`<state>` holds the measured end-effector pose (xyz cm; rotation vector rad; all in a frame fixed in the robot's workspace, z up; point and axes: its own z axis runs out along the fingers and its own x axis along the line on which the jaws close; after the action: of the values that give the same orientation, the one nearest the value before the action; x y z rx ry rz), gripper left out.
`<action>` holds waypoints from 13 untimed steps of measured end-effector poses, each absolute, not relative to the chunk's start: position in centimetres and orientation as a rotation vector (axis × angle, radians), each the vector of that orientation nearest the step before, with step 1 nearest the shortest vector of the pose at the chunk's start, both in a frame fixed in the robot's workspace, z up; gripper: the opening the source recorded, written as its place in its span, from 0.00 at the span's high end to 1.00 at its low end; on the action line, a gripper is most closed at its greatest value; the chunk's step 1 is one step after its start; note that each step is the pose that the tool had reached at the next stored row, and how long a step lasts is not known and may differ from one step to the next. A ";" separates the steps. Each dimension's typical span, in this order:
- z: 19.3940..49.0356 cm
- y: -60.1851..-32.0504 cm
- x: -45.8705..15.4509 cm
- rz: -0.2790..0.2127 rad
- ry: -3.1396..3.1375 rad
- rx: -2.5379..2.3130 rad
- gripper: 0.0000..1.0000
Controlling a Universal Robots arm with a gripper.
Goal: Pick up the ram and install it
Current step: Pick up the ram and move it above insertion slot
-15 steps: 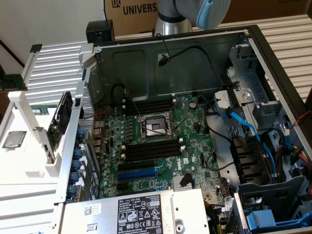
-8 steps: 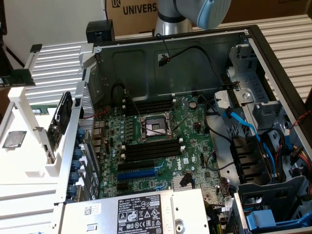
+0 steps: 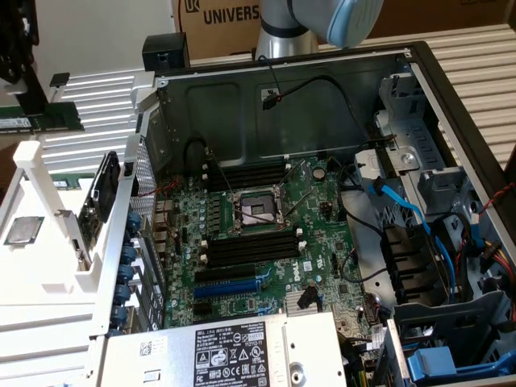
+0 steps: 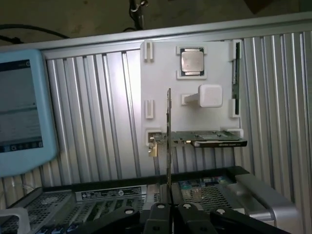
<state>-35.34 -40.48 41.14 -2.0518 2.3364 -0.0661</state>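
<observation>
— How did the arm stand in the exterior view?
— Its grey joint point(image 3: 343, 18) with the blue cap sat behind the open computer case point(image 3: 234, 101). The gripper point(image 3: 31, 106) hung high at the exterior view's left, above the ribbed metal table point(image 3: 97, 97) and the white tray point(image 3: 48, 282). A cardboard box point(image 3: 218, 20) stood at the back.
— And the ram?
— The ram point(image 3: 48, 122) lay level right under the gripper, well apart from the motherboard point(image 3: 266, 234).
— The wrist view?
— The gripper point(image 4: 169, 210) looked past the case edge toward the tray, which held a processor chip point(image 4: 191, 61) and a card point(image 4: 207, 139). A blue-framed screen point(image 4: 19, 107) lay on the table. The jaws were narrow and pinched the ram point(image 4: 168, 141), which showed edge-on, its length running out ahead of them.
</observation>
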 end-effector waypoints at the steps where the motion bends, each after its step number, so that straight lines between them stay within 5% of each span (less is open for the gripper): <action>1: 41.1 -40.3 -35.2 -0.089 2.345 -2.061 0.88; 13: 41.4 -38.9 -33.0 -0.107 2.319 -2.103 0.88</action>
<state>-33.03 -38.85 41.43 -2.1032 2.3187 -0.1066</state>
